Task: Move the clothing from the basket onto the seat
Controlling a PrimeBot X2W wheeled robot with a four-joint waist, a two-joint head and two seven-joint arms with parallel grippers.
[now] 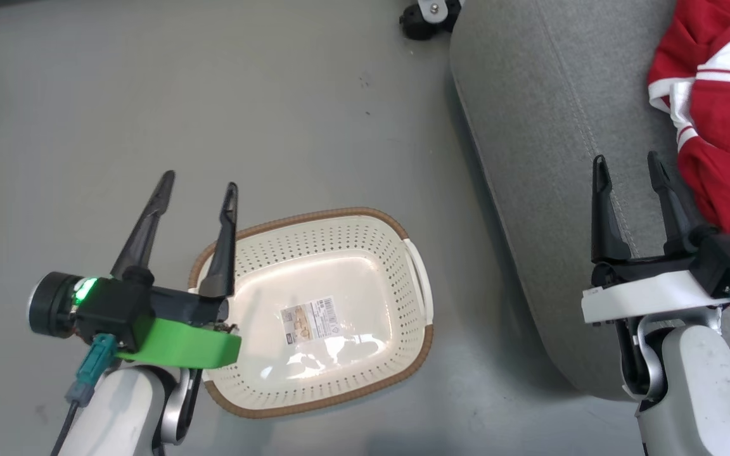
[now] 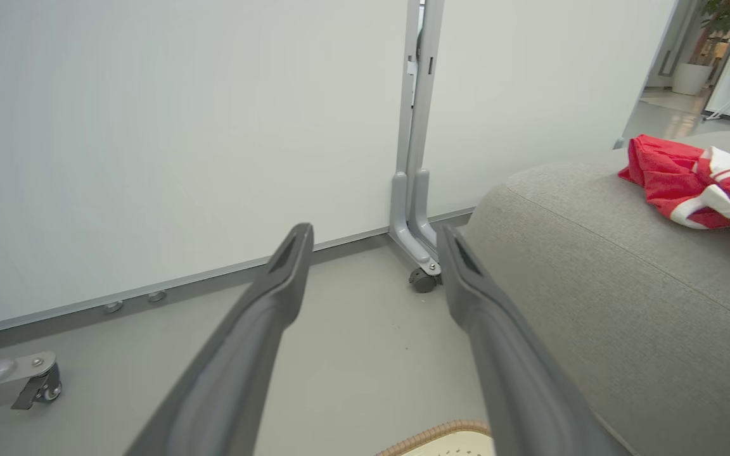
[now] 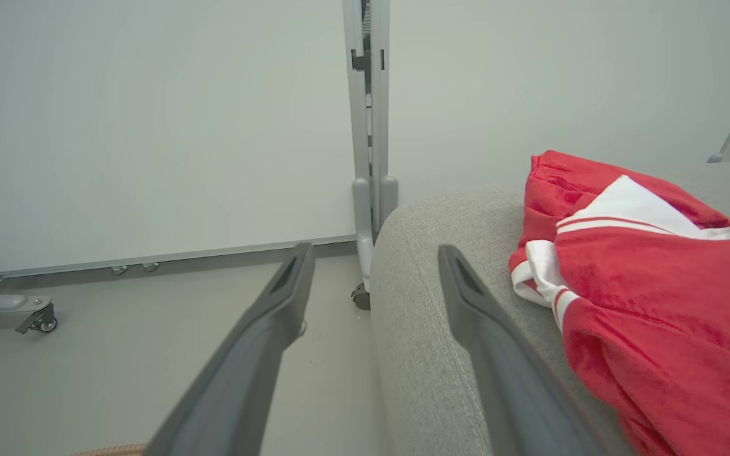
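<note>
One soft red-and-white fabric garment [image 1: 720, 126]: heaped on large grey woven-fabric seat cushion [image 1: 530, 126], 2 o'clock. One cream perforated plastic basket [image 1: 397, 285], grey floor [image 1: 213, 95], 6 o'clock. Left claw [image 1: 200, 180], right claw [image 1: 626, 157]: fingers apart.

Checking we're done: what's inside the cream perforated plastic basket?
A white label sticker lies on the bottom of the cream perforated plastic basket; nothing else visible. The left gripper covers its left edge.

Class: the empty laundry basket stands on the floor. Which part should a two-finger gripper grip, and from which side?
Grip the white side handle of the basket, nearest the seat, coming down from above, one finger inside the wall, one outside. The basket sits upright, open-topped and likely too wide to span; the handle edge looks thin enough.
</note>
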